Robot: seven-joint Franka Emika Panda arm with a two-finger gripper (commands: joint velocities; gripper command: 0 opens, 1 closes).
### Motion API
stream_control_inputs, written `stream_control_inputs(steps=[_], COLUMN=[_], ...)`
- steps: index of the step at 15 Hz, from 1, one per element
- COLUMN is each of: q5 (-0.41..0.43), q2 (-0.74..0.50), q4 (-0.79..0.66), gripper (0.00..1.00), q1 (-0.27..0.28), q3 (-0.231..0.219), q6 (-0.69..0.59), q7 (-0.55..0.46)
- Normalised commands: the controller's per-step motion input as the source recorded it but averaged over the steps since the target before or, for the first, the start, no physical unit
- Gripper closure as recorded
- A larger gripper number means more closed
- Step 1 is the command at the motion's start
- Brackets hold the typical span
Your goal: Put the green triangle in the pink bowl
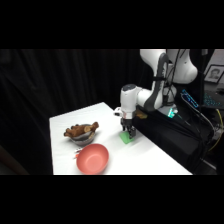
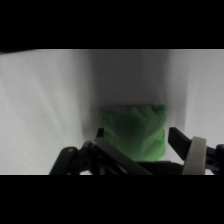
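The green triangle (image 1: pixel 126 139) lies on the white table near its right edge. My gripper (image 1: pixel 129 134) has come straight down over it. In the wrist view the green triangle (image 2: pixel 132 131) fills the space between the two fingers of my gripper (image 2: pixel 135 139), which stands open around it; a thin gap shows beside the right finger (image 2: pixel 181 141). The pink bowl (image 1: pixel 93 158) rests at the table's front, to the left of the triangle and apart from it, with nothing inside.
A silver metal bowl (image 1: pixel 81 136) holding brown stuff stands behind the pink bowl. The table's right edge (image 1: pixel 165 150) runs close beside the triangle, with dark cloth and cables beyond it.
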Motion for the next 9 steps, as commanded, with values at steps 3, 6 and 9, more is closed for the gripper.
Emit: stream_control_inputs(steps=[3,6,9], q5=[0.067,0.081,0.095], q2=[0.14,0.14,0.11], q4=[0.06,0.06,0.03], gripper=[0.0,0.26,0.41], q1=[0.022,-0.006,-0.038], q3=[0.035,0.052,0.071], q6=[0.2,0.24,0.24], q7=[0.01,-0.02,-0.04])
